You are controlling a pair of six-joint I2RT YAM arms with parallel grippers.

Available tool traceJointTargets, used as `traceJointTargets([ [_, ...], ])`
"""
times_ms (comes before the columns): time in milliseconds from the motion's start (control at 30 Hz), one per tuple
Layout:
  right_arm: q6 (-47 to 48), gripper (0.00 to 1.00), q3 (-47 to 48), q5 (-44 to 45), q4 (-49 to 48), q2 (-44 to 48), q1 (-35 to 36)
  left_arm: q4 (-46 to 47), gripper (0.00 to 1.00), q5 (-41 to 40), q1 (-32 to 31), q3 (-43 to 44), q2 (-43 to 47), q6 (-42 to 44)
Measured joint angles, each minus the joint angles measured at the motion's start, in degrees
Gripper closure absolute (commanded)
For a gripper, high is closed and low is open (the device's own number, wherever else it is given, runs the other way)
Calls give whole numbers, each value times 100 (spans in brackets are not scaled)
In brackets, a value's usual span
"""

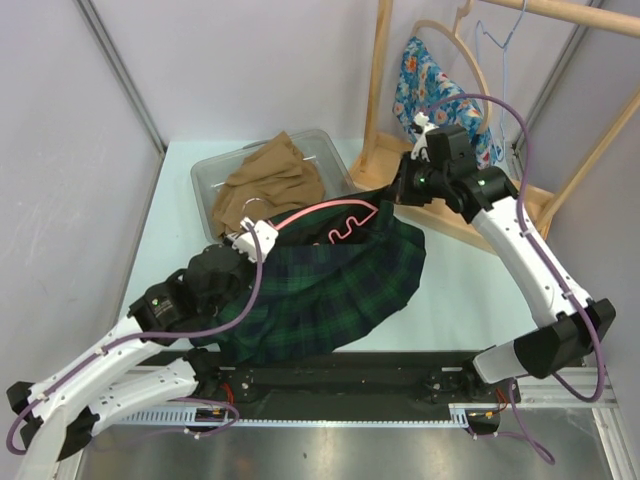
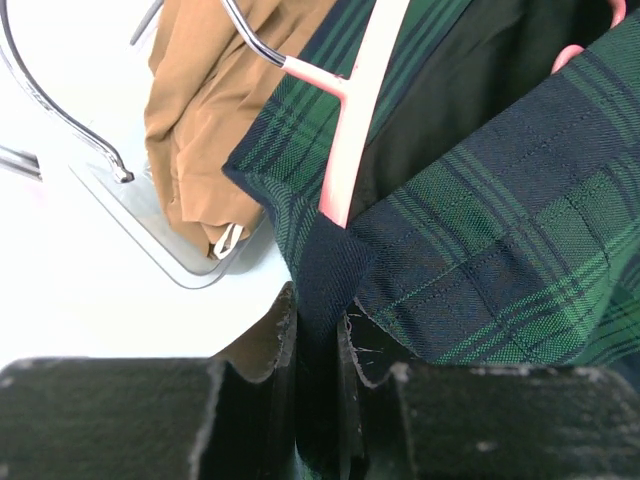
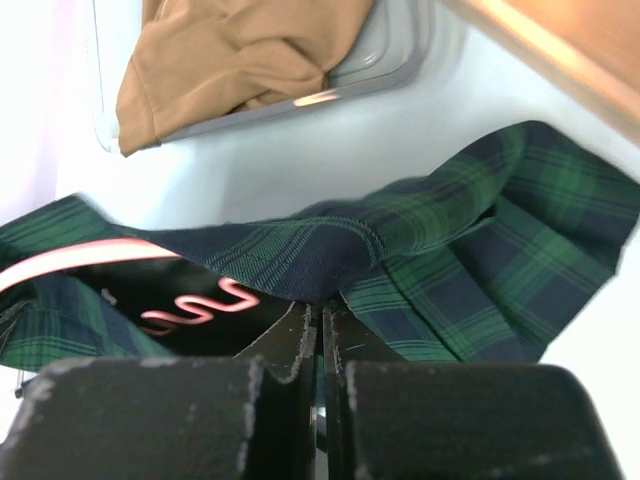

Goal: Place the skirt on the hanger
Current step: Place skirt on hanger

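Observation:
A dark green and navy plaid skirt [image 1: 330,285] lies on the table between the arms, its waistband lifted at both ends. A pink hanger [image 1: 325,215] with a metal hook sits inside the waist opening. My left gripper [image 1: 245,245] is shut on the skirt's left waistband corner [image 2: 320,270], beside the hanger's pink arm [image 2: 355,130]. My right gripper [image 1: 400,195] is shut on the waistband's right end [image 3: 320,265]. The hanger's wavy pink bar [image 3: 200,305] shows inside the skirt in the right wrist view.
A clear plastic bin [image 1: 205,175] holding tan cloth [image 1: 265,180] stands behind the skirt. A wooden rack [image 1: 380,90] at the back right carries a floral garment [image 1: 425,75] and a wire hanger [image 1: 500,45]. Walls close in on the left and right.

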State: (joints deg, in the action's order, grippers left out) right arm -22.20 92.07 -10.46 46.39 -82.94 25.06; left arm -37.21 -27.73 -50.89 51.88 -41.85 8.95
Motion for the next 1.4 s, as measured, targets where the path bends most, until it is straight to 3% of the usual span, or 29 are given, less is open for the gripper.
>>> traceJointTargets([
  [300,39,100,-76,-114,4,260,-131,-20,100,-302,-26,0,96,-48],
  [533,168,100,-133,44,7,260,70,-13,100,-1047,-48,0,-42,13],
  [800,177,100,-151,170,-46,254,328,63,100,-1073,-149,-15,232,72],
  [1067,44,100,876,201,-39,-417,745,422,100,-1456,-472,-63,-103,367],
  [1400,151,100,997,94,-31,-577,1019,706,100,-1447,-627,-133,-210,481],
])
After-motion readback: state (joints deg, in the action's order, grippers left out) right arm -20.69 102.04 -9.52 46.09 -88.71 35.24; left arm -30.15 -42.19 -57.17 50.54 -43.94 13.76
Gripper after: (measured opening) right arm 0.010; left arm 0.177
